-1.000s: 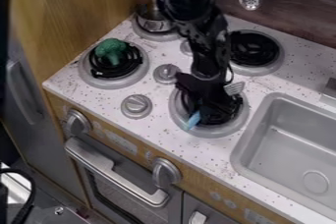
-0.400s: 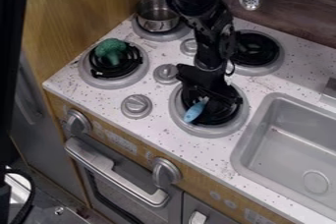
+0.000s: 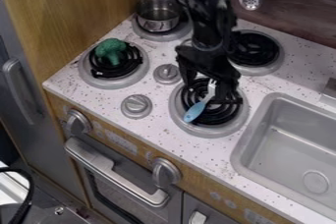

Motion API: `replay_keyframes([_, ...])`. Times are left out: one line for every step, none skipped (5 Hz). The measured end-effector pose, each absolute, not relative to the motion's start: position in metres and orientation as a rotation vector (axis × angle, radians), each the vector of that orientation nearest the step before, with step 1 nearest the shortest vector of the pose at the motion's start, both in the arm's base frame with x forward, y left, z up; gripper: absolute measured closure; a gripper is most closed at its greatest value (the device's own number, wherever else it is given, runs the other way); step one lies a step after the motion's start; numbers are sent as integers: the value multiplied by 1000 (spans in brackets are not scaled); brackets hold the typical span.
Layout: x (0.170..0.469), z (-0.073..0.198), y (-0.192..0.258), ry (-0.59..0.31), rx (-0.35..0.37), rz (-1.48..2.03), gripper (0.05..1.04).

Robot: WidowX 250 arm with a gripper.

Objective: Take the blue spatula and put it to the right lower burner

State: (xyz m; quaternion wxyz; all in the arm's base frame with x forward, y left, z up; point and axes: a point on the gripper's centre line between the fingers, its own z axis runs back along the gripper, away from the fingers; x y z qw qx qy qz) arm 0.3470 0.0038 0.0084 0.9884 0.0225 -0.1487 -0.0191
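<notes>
Two fingers (image 3: pixel 227 86) stand parted above the blue spatula (image 3: pixel 195 112), seemingly so we can let it rest on the right lower burner (image 3: pixel 213 132) as asked.

A black robot arm (image 3: pixel 209 14) slants in from the top edge of the camera view, right of center, its wrist bent above the black two-finger gripper (image 3: pixel 209 89), which hangs with its fingers (image 3: pixel 227 83) pointing downward and spread apart.
</notes>
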Motion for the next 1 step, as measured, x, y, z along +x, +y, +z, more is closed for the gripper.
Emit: replay_keyframes([330,28,14,-281,28,-37,85])
